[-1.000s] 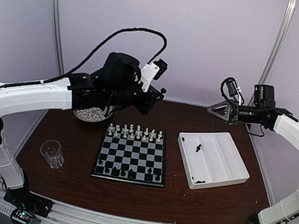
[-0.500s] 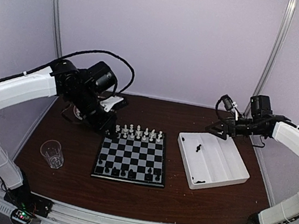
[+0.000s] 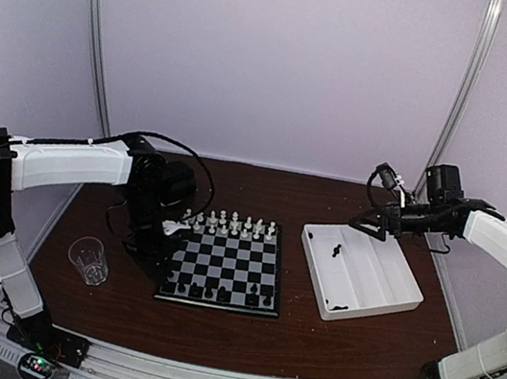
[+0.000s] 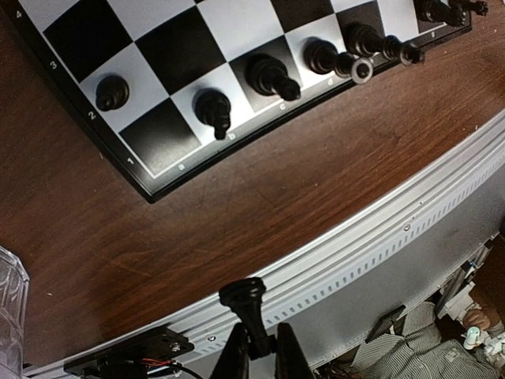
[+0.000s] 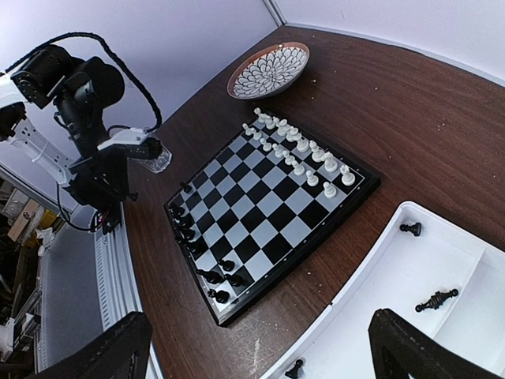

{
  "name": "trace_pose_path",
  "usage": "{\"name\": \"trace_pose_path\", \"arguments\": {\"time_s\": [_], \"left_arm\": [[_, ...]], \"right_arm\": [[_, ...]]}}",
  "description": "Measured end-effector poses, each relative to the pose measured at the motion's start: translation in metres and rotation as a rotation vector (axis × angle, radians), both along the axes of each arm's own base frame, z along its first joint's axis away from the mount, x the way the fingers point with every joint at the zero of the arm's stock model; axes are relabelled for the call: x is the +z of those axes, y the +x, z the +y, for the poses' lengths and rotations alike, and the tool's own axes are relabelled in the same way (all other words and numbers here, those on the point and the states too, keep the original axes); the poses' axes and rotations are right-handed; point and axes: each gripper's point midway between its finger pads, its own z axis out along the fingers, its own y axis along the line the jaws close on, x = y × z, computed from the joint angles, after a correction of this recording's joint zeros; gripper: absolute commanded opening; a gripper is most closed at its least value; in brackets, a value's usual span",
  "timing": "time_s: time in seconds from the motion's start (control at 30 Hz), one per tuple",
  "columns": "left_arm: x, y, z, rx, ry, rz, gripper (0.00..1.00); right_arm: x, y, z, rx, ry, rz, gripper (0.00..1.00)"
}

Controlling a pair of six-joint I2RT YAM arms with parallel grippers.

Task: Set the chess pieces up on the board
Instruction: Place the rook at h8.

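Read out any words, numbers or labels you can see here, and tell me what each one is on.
"4", "3", "2", "1": rank numbers along one side of the board's black rim, left wrist view.
"a", "b", "c", "d": file letters along the rim's adjoining edge, same view.
Letters further along that edge: too blurred to read.
Top and right wrist views: any board markings are too small to read.

— What does everything sit on?
— A dark brown wooden table [image 3: 325,343], its top faintly scratched.
— And what lies straight on the wood?
— A chessboard [image 3: 221,264] sits near the middle. A white tray [image 3: 376,269] with compartments lies at the board's three o'clock, near it but apart. A clear glass [image 3: 89,259] stands at eight o'clock. A round patterned plate [image 5: 268,71] rests at eleven o'clock, beyond the board's far corner.
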Motion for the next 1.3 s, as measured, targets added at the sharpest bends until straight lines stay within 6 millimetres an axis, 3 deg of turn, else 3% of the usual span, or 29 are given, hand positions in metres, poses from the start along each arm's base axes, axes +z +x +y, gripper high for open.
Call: {"name": "trace_pose_path", "arguments": {"time_s": [0.53,1.3], "left_arm": [[-0.035,0.006,0.008,-0.010,0.043,0.149,0.00],[-0.061,0.030,0.011,-0.020,0.036,0.177,0.01]], "right_arm": [[0.006,-0.004,0.001,0.016,0.025,-0.007,1.00],[0.001,-0.006,0.001,0.016,0.033,0.007,1.00]]}}
